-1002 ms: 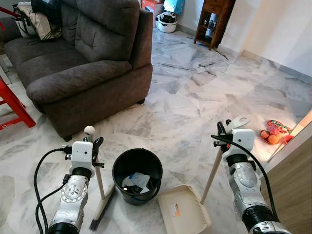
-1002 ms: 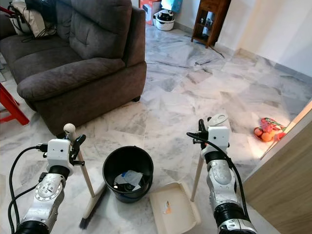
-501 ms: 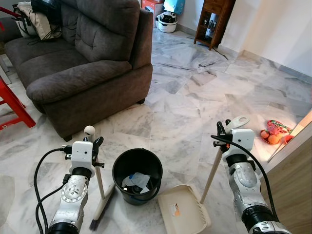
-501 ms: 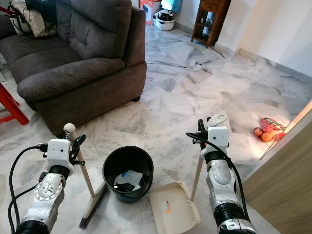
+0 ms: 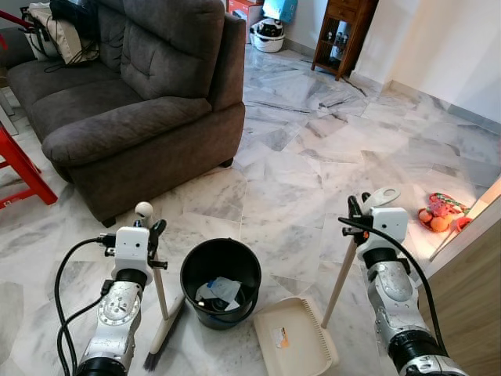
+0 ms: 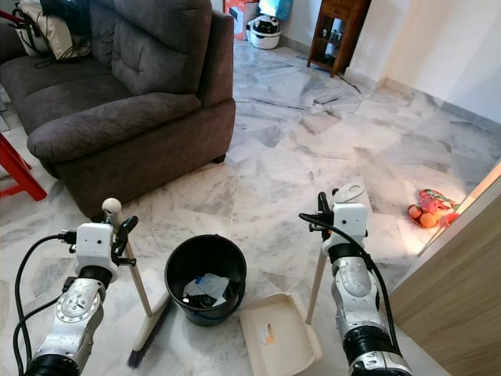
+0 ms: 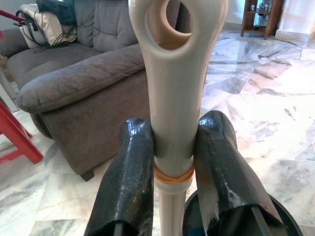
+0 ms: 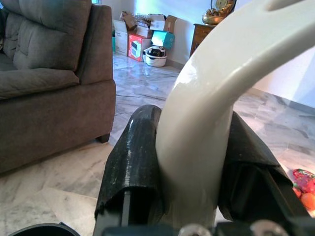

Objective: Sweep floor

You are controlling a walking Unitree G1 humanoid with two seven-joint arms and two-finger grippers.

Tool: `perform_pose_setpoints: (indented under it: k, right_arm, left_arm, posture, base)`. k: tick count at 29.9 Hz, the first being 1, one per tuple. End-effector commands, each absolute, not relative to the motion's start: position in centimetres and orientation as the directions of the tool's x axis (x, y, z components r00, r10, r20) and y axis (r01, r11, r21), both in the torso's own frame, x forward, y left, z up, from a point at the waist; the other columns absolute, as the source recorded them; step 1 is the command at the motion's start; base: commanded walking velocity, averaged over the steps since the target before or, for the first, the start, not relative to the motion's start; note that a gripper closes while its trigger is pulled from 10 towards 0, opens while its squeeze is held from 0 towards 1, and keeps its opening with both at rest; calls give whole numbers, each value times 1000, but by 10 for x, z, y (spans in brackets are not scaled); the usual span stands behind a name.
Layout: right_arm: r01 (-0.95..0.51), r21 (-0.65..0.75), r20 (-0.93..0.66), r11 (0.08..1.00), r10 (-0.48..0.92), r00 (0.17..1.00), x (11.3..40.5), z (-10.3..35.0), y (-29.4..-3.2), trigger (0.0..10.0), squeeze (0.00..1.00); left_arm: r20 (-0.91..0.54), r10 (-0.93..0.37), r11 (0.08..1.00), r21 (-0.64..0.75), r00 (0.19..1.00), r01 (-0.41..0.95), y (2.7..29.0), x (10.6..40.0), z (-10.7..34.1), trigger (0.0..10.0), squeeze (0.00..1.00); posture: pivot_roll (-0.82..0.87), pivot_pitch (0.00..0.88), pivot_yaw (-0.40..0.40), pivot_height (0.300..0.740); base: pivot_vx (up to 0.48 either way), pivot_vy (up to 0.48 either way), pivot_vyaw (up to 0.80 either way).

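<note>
My left gripper (image 5: 153, 232) is shut on the cream broom handle (image 7: 174, 103), near its knobbed top; the broom (image 5: 162, 329) stands slanted with its dark bristles on the marble floor at the left of a black bucket (image 5: 221, 282). Crumpled paper lies inside the bucket. My right gripper (image 5: 358, 211) is shut on the curved top of the cream dustpan handle (image 8: 206, 128). The dustpan (image 5: 294, 341) rests on the floor just right of the bucket, with a small orange scrap on it.
A dark grey sofa (image 5: 133, 102) stands at the back left, with a red frame (image 5: 23, 168) beside it. A wooden panel (image 5: 470, 290) rises at my right. A bag of fruit (image 5: 440, 213) lies on the floor near it. Boxes and a wooden shelf (image 5: 342, 35) line the far wall.
</note>
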State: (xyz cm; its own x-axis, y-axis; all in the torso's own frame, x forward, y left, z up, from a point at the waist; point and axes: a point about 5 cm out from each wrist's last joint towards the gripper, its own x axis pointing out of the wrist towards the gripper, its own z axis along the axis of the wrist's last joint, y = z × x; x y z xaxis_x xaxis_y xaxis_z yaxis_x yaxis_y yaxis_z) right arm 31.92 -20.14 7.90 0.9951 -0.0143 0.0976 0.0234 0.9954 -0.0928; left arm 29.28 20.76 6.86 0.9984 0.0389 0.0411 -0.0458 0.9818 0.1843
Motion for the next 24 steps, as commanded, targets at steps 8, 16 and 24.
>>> perform_pose_setpoints:
  k: [8, 16, 24]
  right_arm:
    - [22, -92, 137, 996, -10, 991, 324, 87, -201, 10000, 0]
    - [15, -91, 132, 996, -2, 991, 324, 87, -199, 10000, 0]
    - [12, -91, 132, 996, 0, 991, 324, 87, -199, 10000, 0]
  left_arm:
    - [103, 35, 982, 181, 994, -53, 205, 299, 81, 10000, 0]
    - [107, 31, 982, 181, 994, -50, 205, 300, 82, 10000, 0]
    - [107, 28, 983, 179, 994, -47, 204, 300, 82, 10000, 0]
  posture:
    - [24, 0, -92, 740]
    - [23, 0, -92, 740]
    - [24, 0, -92, 740]
  base:
    - [0, 0, 0]
    - [0, 0, 0]
    - [-65, 0, 0]
